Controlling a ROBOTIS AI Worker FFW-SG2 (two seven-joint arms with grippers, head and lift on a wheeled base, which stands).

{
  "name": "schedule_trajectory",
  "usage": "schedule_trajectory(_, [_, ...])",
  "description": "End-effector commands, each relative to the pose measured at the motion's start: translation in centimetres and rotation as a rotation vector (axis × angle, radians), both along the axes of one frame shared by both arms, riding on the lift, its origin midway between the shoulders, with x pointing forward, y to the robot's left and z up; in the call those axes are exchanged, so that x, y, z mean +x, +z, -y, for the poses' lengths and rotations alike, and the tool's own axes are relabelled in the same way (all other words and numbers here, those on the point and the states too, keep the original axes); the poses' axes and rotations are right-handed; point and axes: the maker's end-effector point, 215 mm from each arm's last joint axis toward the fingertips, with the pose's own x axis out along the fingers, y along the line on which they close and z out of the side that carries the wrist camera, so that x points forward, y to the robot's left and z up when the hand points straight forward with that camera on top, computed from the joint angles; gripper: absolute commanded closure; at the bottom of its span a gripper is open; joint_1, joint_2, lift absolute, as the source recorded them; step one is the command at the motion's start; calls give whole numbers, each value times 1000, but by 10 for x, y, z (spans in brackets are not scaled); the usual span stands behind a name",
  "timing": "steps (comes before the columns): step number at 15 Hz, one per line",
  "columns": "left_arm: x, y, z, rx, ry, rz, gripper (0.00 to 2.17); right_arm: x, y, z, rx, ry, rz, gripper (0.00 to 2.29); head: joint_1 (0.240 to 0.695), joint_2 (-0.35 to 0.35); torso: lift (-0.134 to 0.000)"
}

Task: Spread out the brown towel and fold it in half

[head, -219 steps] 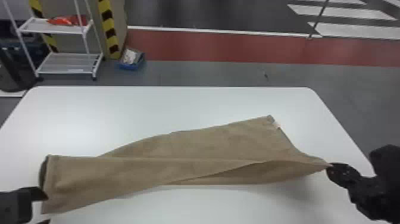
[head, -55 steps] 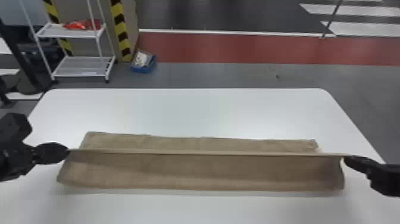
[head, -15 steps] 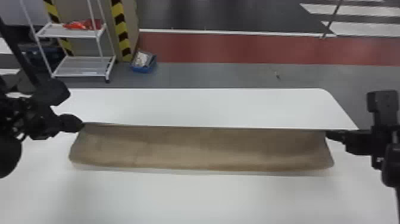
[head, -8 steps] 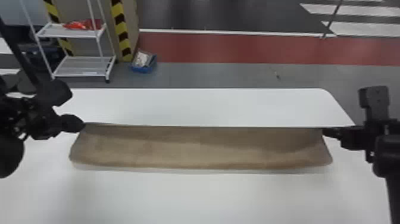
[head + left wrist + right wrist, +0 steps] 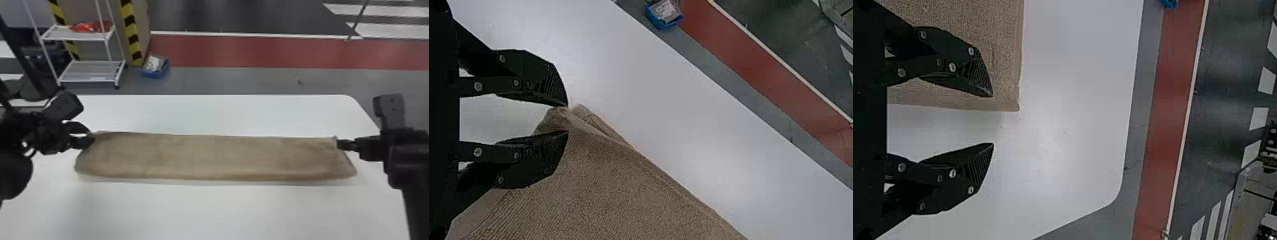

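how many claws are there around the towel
2: the left claw, open, at the left end of the towel, and the right claw, also open, at its right end.

the brown towel (image 5: pixel 217 156) stretches in a long strip across the white table (image 5: pixel 204 213), a white rack (image 5: pixel 87 71) beyond.

Near tabletop (image 5: pixel 217 213) offers passage; left gripper (image 5: pixel 92 135), right gripper (image 5: pixel 339 144) flank towel (image 5: pixel 217 156).

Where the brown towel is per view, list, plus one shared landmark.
Head view: brown towel, long strip across the table.
Left wrist view: corner between fingers of the left claw.
Right wrist view: corner behind one finger of the open right claw.
Shared landmark: red floor stripe.
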Motion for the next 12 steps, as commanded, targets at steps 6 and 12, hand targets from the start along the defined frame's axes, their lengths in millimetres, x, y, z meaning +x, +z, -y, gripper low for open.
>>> schedule_trajectory(6, [0, 33, -16, -39, 58, 112, 53, -9, -5, 6, 17, -16, -5, 238, 695, -47, -128])
schedule_trajectory(12, [-12, 44, -22, -72, 68, 132, 49, -11, -5, 5, 26, -16, -4, 238, 695, -42, -128])
